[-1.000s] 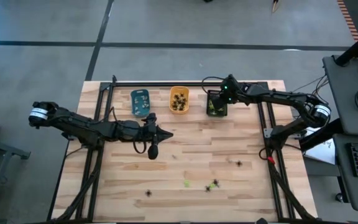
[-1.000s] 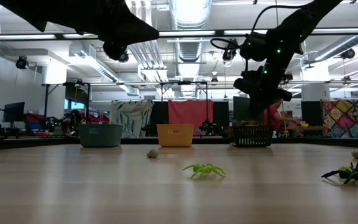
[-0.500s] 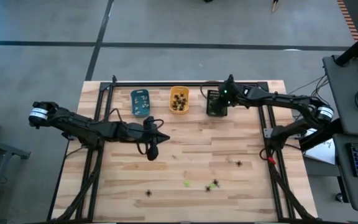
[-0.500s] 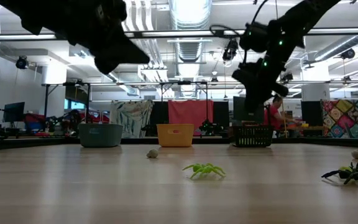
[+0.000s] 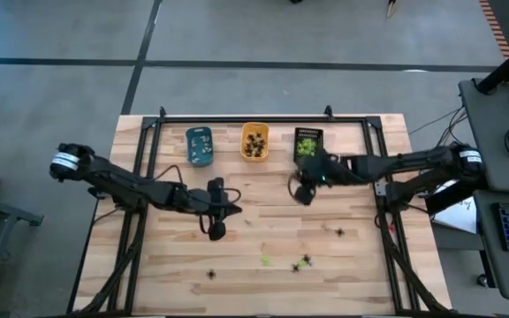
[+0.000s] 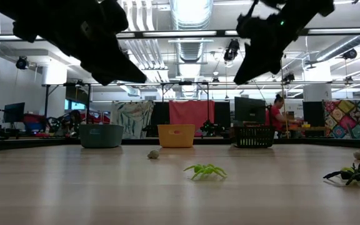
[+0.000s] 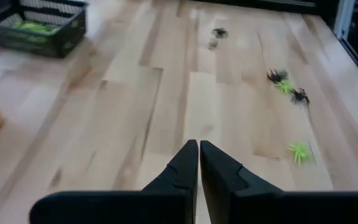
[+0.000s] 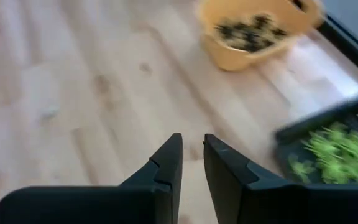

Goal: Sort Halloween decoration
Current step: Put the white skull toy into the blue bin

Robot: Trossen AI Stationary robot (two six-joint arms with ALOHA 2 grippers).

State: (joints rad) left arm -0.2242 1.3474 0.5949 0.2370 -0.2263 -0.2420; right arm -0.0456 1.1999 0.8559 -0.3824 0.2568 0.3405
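Observation:
Small plastic spiders lie loose on the near half of the wooden table: a green one (image 5: pixel 266 261) (image 6: pixel 206 170), a green and black pair (image 5: pixel 303 262), and black ones (image 5: pixel 340 232) (image 5: pixel 211 275). My left gripper (image 5: pixel 216 231) (image 7: pixel 199 149) hangs shut above bare wood left of the middle, with the spiders ahead of it. My right gripper (image 5: pixel 303 193) (image 8: pixel 192 146) hovers near the table's middle, in front of the black tray (image 5: pixel 307 144). Its fingers stand slightly apart with nothing between them.
Three small trays stand in a row at the far edge: blue (image 5: pixel 199 146), orange (image 5: pixel 254 141) holding black spiders, and the black one holding green spiders (image 8: pixel 337 149). A black metal frame (image 5: pixel 263 119) borders the table. A person sits in the room far behind (image 6: pixel 279 115).
My right gripper has left its place over the black tray, swinging toward the table's near edge and middle. My left gripper has sunk lower, tipped further down and drifted a little toward the near edge, staying shut. The spiders on the table have not moved.

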